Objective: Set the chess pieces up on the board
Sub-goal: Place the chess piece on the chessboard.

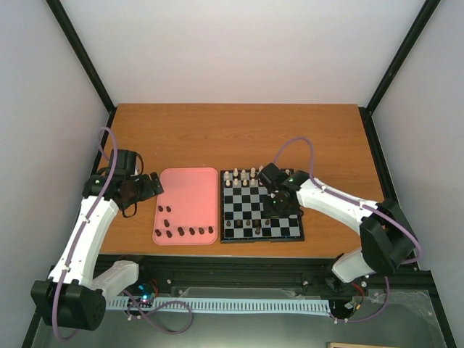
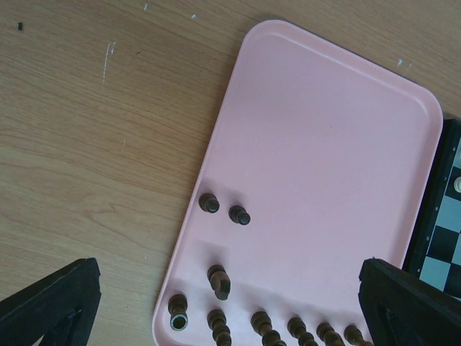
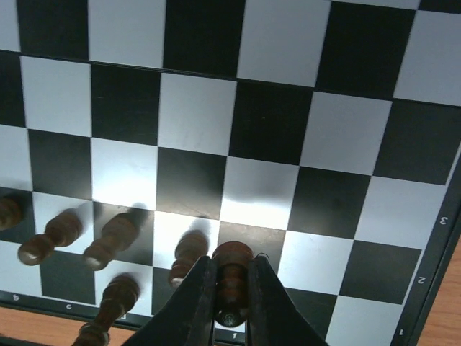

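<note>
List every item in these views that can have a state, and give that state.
Left end effector, open, holding nothing.
Right end effector, shut on a dark piece over the near rows.
Board, partly set.
White pieces, standing on the far rows.
Dark pieces on board, standing on the near rows.
Tray, holds loose dark pieces, standing upright.

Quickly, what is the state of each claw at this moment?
Left claw: open, holding nothing, above the tray.
Right claw: closed on a dark piece.
</note>
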`<control>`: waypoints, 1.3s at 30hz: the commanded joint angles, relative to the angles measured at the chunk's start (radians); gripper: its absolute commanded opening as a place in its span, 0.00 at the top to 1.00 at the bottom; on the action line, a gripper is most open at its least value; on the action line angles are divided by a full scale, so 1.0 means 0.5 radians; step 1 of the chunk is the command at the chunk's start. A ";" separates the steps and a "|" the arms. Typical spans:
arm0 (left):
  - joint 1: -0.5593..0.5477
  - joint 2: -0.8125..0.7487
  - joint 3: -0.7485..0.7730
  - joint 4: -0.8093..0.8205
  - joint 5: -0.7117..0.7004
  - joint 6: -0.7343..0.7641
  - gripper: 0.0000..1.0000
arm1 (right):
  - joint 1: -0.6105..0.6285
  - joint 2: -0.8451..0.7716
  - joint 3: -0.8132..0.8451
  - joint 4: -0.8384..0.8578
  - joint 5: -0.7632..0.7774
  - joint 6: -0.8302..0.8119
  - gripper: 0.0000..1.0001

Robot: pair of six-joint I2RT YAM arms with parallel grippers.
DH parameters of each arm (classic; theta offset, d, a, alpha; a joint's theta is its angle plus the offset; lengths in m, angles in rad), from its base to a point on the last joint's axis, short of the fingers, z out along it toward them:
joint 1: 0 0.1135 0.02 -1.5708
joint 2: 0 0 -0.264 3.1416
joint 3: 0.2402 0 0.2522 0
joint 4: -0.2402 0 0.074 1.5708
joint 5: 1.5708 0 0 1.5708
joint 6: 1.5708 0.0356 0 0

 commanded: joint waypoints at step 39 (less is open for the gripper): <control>0.015 -0.018 -0.025 0.045 -0.006 -0.009 0.00 | -0.082 0.100 -0.169 0.131 -0.112 0.022 0.87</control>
